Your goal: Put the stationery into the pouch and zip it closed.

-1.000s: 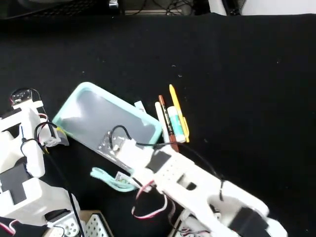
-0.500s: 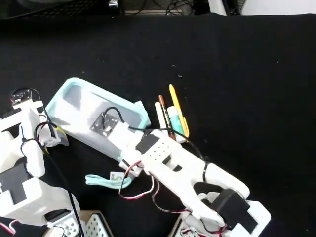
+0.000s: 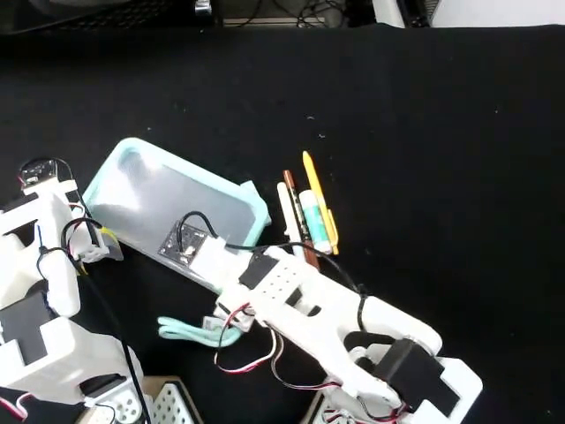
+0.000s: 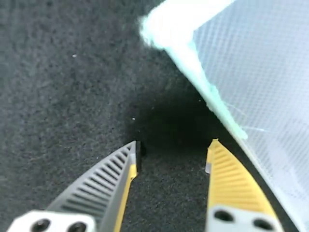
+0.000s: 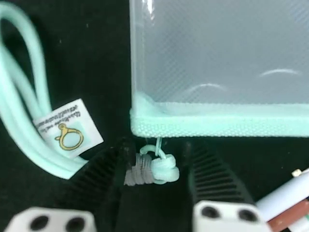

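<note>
Black desk [image 3: 441,132] under everything. R arm [image 3: 327,322] lies diagonally from the near edge toward the desk's middle; L arm [image 3: 44,291] stands at the near left corner. Pouch [image 3: 168,199], clear w/ mint trim, lies flat and tilted btw the two arms. Mint strap [image 3: 190,331] w/ a paper tag [image 5: 67,131] loops on the desk just beside the R arm, on the pouch's near side. Stationery [image 3: 307,212] = white, brown and yellow pens + a teal-banded stick, packed side by side just beside the pouch's right end, outside it. L hand [image 4: 174,145] is wide open w/ nothing in it, yellow-faced fingers just short of a pouch corner. R hand [image 5: 159,147] is at the pouch's near edge, closing on the knotted zip pull [image 5: 155,166] but not yet shut on it.
</note>
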Available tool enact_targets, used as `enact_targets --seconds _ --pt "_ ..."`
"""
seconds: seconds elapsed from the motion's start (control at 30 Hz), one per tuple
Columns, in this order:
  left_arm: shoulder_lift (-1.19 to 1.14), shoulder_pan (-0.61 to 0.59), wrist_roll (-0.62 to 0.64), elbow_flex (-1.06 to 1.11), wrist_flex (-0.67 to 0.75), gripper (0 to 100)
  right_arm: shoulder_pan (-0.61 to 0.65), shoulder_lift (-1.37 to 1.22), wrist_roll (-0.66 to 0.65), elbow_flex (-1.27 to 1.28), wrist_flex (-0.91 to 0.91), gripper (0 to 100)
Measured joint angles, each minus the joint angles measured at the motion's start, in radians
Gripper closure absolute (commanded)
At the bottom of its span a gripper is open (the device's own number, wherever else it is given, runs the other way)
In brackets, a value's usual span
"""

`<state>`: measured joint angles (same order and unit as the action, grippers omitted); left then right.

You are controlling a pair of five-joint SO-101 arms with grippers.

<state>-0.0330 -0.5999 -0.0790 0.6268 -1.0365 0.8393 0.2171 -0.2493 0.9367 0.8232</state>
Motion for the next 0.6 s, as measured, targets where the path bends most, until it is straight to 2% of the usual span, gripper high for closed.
enact_targets --seconds 0.13,0.4,0.6 --pt "0.0 0.0 0.0 0.0 0.0 76 -0.04 0.0 -0.069 0.0 0.055 98.5" --pt "0.0 0.0 0.0 0.0 0.0 76 -0.046 0.092 -0.08 -0.144 0.063 97.3" --pt "0.0 0.0 0.0 0.0 0.0 76 -0.046 0.026 -0.005 -0.255 0.072 75.8"
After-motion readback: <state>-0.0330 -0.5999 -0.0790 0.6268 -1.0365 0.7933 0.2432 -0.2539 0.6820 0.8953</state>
